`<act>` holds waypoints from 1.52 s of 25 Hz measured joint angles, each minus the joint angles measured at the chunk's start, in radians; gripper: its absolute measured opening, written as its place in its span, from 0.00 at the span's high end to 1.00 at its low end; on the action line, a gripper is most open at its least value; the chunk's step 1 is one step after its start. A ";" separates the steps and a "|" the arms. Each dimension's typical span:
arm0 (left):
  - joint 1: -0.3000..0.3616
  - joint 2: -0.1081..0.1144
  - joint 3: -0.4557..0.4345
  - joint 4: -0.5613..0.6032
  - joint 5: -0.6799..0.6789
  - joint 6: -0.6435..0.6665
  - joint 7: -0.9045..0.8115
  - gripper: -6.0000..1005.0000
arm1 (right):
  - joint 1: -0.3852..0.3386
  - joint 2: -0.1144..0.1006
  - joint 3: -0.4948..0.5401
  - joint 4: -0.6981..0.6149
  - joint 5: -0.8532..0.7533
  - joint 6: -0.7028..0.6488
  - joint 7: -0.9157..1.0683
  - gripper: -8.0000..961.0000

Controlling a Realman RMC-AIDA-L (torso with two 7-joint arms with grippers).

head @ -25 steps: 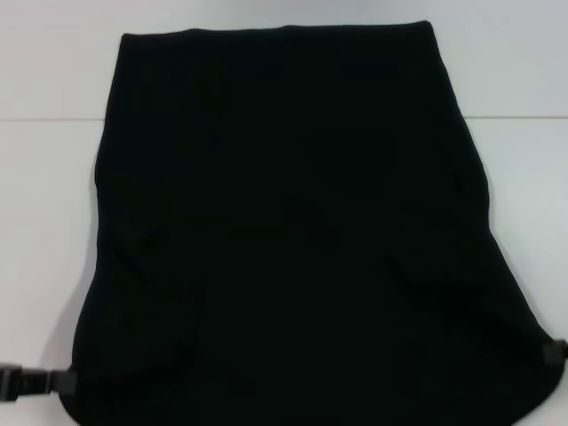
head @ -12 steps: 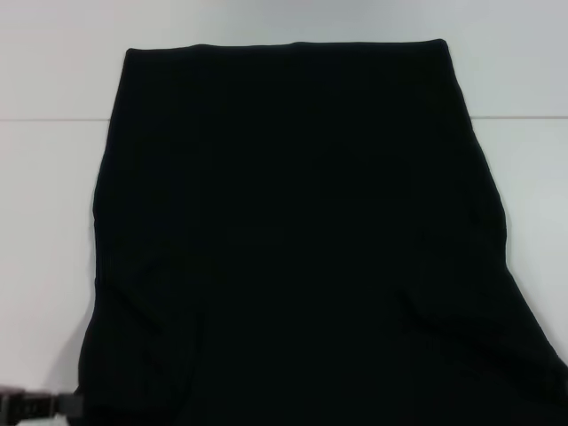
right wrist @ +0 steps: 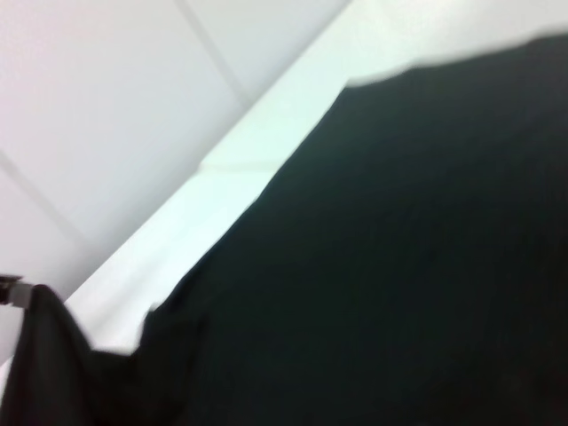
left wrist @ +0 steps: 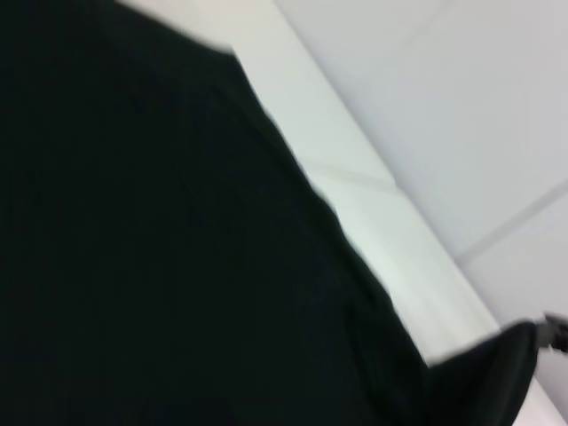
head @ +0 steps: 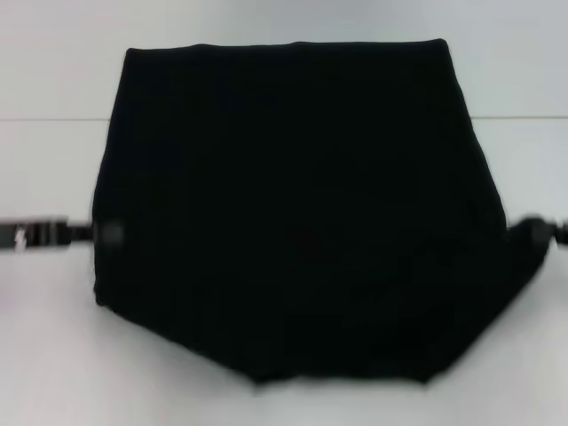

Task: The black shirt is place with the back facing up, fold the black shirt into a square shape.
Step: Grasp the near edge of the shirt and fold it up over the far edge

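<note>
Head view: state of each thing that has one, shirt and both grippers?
Plain black soft fabric shirt: near hem raised off the white table, far edge flat, near edge sagging to a broad, flat bottom.
Left gripper: at the shirt's left edge, shut on it.
Right gripper: at the shirt's right edge, shut on it.

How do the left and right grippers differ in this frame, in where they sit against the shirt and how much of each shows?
The left gripper meets the black shirt at its left edge, with a long stretch of its body showing over the white table; of the right gripper, only a short piece shows at the picture's border. The cloth runs out into a drawn point at the right gripper, while the edge by the left gripper stays fairly straight. Both sit at about the same height, at opposite sides.
</note>
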 joint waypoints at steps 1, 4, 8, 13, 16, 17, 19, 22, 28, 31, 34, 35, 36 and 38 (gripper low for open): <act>-0.014 0.006 -0.001 -0.020 -0.009 -0.033 -0.004 0.90 | 0.020 0.002 0.002 0.003 0.008 0.037 0.005 0.94; -0.067 0.024 -0.004 -0.090 -0.054 -0.173 -0.010 0.90 | 0.070 0.017 0.003 0.019 0.018 0.147 0.009 0.94; -0.111 0.028 0.001 -0.138 -0.110 -0.360 0.005 0.89 | 0.132 0.032 -0.009 0.084 0.042 0.329 0.010 0.94; -0.156 0.025 0.003 -0.200 -0.132 -0.571 0.060 0.89 | 0.210 0.059 -0.042 0.173 0.047 0.576 -0.001 0.94; -0.178 0.020 0.003 -0.233 -0.144 -0.669 0.100 0.89 | 0.253 0.080 -0.079 0.204 0.049 0.702 -0.002 0.94; -0.187 0.018 0.004 -0.243 -0.145 -0.700 0.115 0.88 | 0.267 0.085 -0.087 0.210 0.050 0.738 -0.003 0.94; -0.200 0.015 0.005 -0.258 -0.146 -0.748 0.139 0.88 | 0.293 0.096 -0.094 0.216 0.051 0.798 -0.003 0.94; -0.220 0.008 0.006 -0.276 -0.146 -0.836 0.166 0.88 | 0.325 0.109 -0.106 0.218 0.052 0.865 -0.003 0.94; -0.246 0.000 0.013 -0.286 -0.183 -0.945 0.208 0.87 | 0.373 0.110 -0.123 0.222 0.052 0.955 -0.002 0.94; -0.252 0.000 0.013 -0.288 -0.204 -0.964 0.226 0.87 | 0.388 0.100 -0.124 0.231 0.052 0.971 0.001 0.94; -0.256 -0.002 0.012 -0.297 -0.211 -0.992 0.240 0.86 | 0.392 0.094 -0.124 0.244 0.056 0.990 0.003 0.94; -0.257 -0.003 0.012 -0.305 -0.213 -1.002 0.248 0.86 | 0.392 0.094 -0.124 0.252 0.060 1.000 0.002 0.94; -0.257 -0.004 0.012 -0.318 -0.215 -1.014 0.260 0.86 | 0.392 0.094 -0.124 0.260 0.064 1.008 0.000 0.94; -0.257 -0.005 0.012 -0.341 -0.221 -1.030 0.279 0.86 | 0.392 0.094 -0.124 0.275 0.069 1.026 -0.004 0.94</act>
